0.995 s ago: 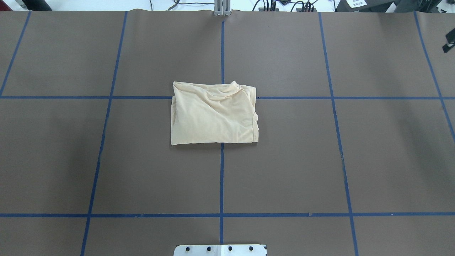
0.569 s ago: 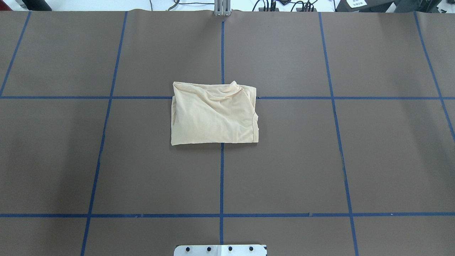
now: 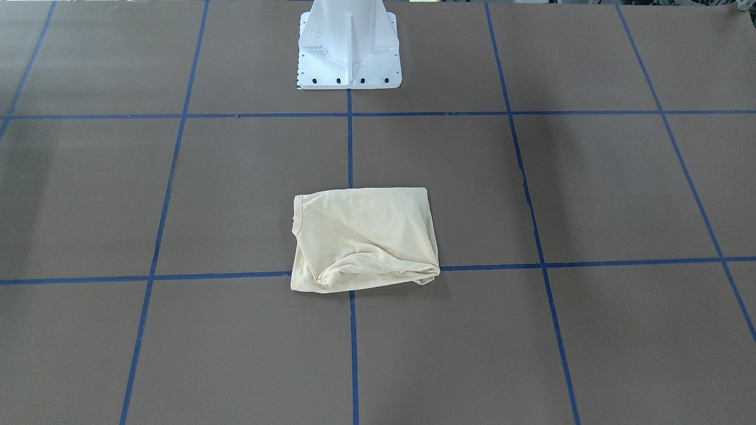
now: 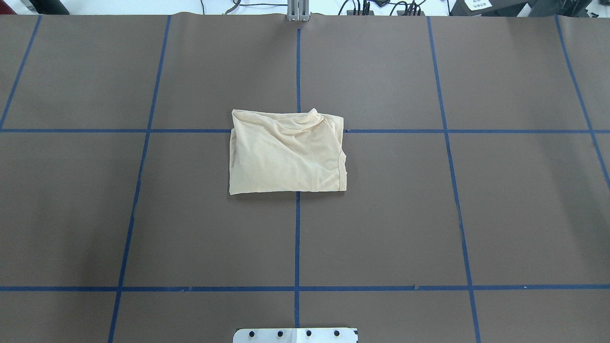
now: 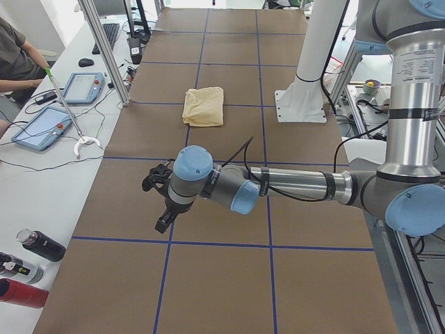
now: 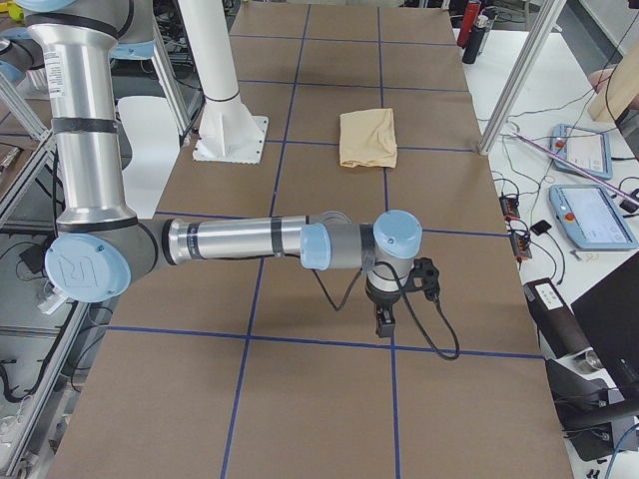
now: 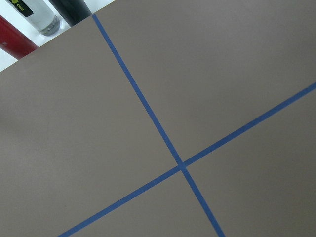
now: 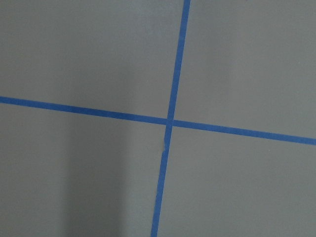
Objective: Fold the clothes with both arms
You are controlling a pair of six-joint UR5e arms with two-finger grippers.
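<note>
The pale cream-yellow T-shirt [image 4: 287, 152] lies folded into a small rectangle at the middle of the brown table, on a crossing of blue tape lines. It also shows in the front view [image 3: 365, 239] and both side views [image 5: 204, 106] [image 6: 366, 138]. Its print and neck label are hidden. My left gripper [image 5: 161, 223] hangs high over bare table far from the shirt, toward the table's left end. My right gripper [image 6: 384, 321] hangs well above the table toward the right end. Both show only in the side views, so I cannot tell whether they are open or shut. The wrist views show only table and tape, but for some bottles in the left one.
The white pedestal base [image 3: 348, 47] stands at the robot's edge of the table. Bottles [image 5: 31, 268], tablets [image 5: 42, 125] and an operator's arm sit beyond the table's far side. Aluminium posts [image 5: 104, 49] [image 6: 514, 85] stand at that edge.
A dark part at the overhead view's right edge one second ago has left that view. The shirt has not moved.
</note>
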